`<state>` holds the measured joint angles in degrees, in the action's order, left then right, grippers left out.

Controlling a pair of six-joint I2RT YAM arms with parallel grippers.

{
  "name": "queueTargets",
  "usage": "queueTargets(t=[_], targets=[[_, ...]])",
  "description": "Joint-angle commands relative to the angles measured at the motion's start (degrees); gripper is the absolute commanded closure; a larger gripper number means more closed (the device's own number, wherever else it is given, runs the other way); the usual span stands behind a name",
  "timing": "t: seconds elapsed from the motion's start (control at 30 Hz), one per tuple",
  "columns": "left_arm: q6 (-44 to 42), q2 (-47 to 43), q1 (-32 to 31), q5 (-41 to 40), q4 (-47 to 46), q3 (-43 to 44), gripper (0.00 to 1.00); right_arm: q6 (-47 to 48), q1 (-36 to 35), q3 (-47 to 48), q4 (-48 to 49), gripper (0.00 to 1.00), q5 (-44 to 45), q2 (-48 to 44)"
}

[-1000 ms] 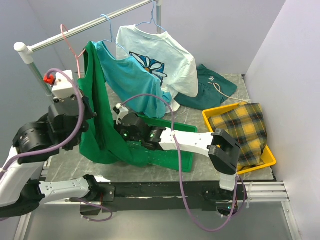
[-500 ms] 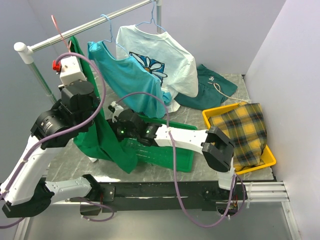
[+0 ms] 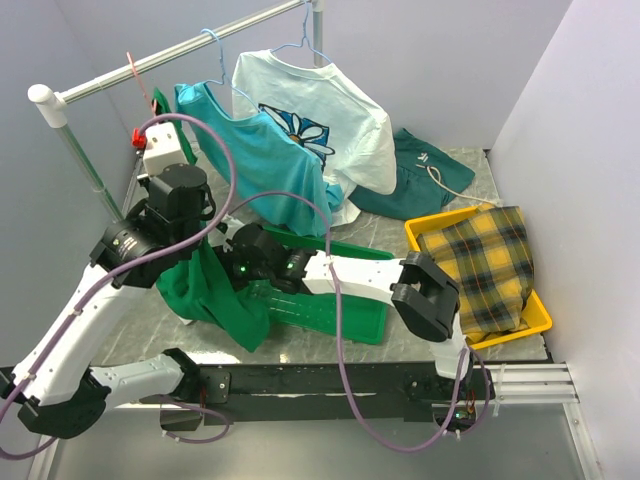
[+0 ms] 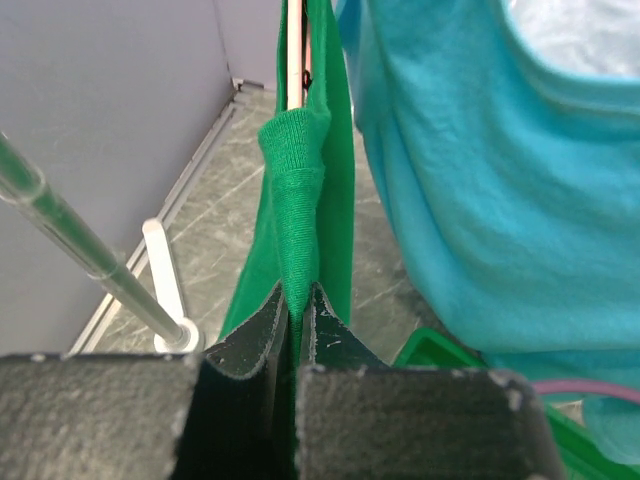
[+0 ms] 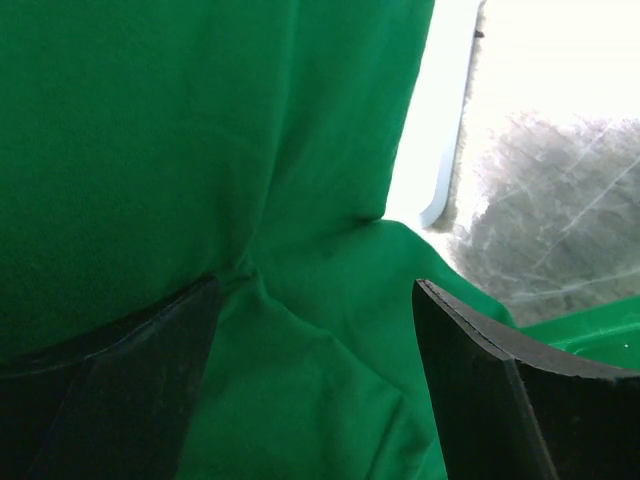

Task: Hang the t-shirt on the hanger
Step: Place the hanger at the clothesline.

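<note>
The bright green t-shirt (image 3: 212,295) hangs from the pink hanger (image 3: 131,68) just under the rail and bunches over the table's left side. My left gripper (image 4: 297,300) is shut on a fold of the t-shirt (image 4: 298,190) beside the pink hanger wire (image 4: 294,50). In the top view its fingers are hidden behind the wrist. My right gripper (image 5: 312,340) is low beside the hanging cloth. Its jaws stand wide apart, with green t-shirt (image 5: 200,150) fabric spread loosely between the fingers (image 5: 500,390).
The metal rail (image 3: 170,52) carries two light-blue hangers with a turquoise shirt (image 3: 265,160) and a white daisy shirt (image 3: 320,115). A green bin (image 3: 340,310) lies under the right arm. A yellow tray (image 3: 535,320) holds plaid cloth. A dark teal garment (image 3: 420,180) lies behind.
My left arm has lowered and shifted a little, carrying hanger and t-shirt with it. The shirt's lower part has gathered. The right gripper shifted slightly left, still open.
</note>
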<state>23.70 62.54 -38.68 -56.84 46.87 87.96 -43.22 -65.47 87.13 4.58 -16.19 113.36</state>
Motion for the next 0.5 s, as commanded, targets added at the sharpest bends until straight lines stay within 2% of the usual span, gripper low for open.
queueTargets(t=[0.0,0.3,0.37,0.4,0.43,0.47], targets=[[0.82,-2.95,2.64,3.22,-5.91,-2.18,0.99,-0.28,-0.09,4.01,0.35,0.14,-0.52,0.19],[0.29,-2.08,7.65,9.02,-8.99,-3.85,0.99,-3.71,1.22,10.32,2.71,0.14,1.59,6.06],[0.38,-1.73,8.09,9.9,-8.9,-3.85,0.9,-3.45,1.49,15.49,1.5,0.14,2.91,7.83],[0.38,-1.81,8.26,10.08,-8.82,-3.85,0.74,-3.1,1.66,17.09,1.14,0.14,3.87,9.32],[0.29,-1.9,8.35,10.52,-8.82,-3.94,0.63,-2.84,2.01,18.41,0.79,0.14,6.06,9.94],[0.12,-2.42,8.27,10.96,-8.99,-4.11,0.59,-2.57,2.1,20.08,0.26,0.14,7.64,10.38]])
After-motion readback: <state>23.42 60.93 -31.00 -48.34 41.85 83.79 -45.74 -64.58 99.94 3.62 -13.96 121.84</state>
